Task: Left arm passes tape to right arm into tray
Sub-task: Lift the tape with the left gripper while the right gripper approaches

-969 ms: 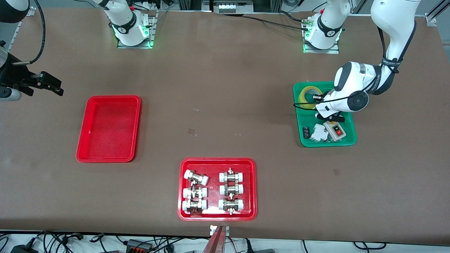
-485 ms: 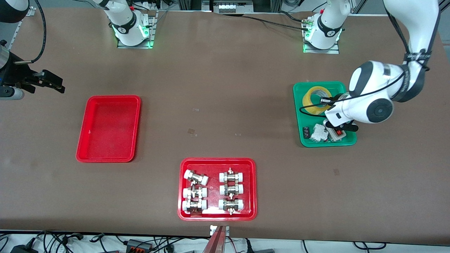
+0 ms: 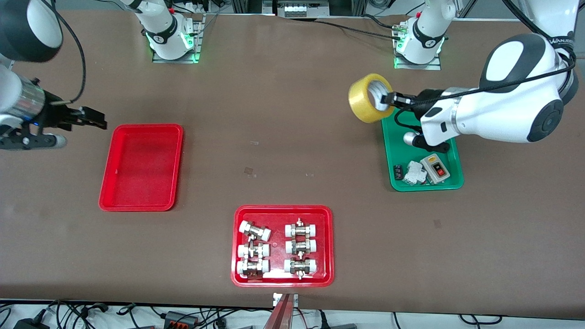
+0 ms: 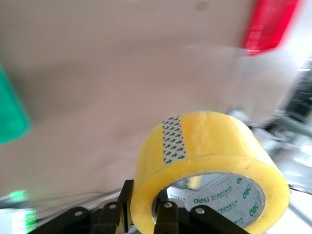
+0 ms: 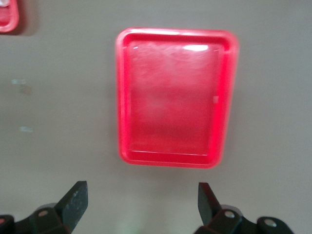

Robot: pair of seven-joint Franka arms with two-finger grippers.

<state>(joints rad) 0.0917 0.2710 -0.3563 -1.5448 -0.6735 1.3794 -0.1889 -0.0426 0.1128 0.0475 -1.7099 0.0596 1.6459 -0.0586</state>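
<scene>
The tape (image 3: 367,104), a wide yellow roll with a pale core, hangs in the air over the corner of the green tray (image 3: 396,151). My left gripper (image 3: 387,99) is shut on the roll's wall, one finger inside the core and one outside. In the left wrist view the tape (image 4: 209,146) fills the foreground with the left gripper (image 4: 146,214) clamped on its rim. My right gripper (image 3: 97,122) is open and holds nothing, over the table beside the plain red tray (image 3: 141,167). In the right wrist view the tray (image 5: 170,97) lies ahead of the open right gripper (image 5: 141,200).
The green tray holds a grey switch box (image 3: 435,169) and small white parts (image 3: 413,173). A second red tray (image 3: 237,249), nearest the front camera, carries several white-capped metal fittings (image 3: 299,246). Both arm bases (image 3: 171,39) stand along the table's edge farthest from the front camera.
The left gripper has lifted the tape out of the green tray and swung it up toward the table's middle. The right gripper has moved closer to the plain red tray.
</scene>
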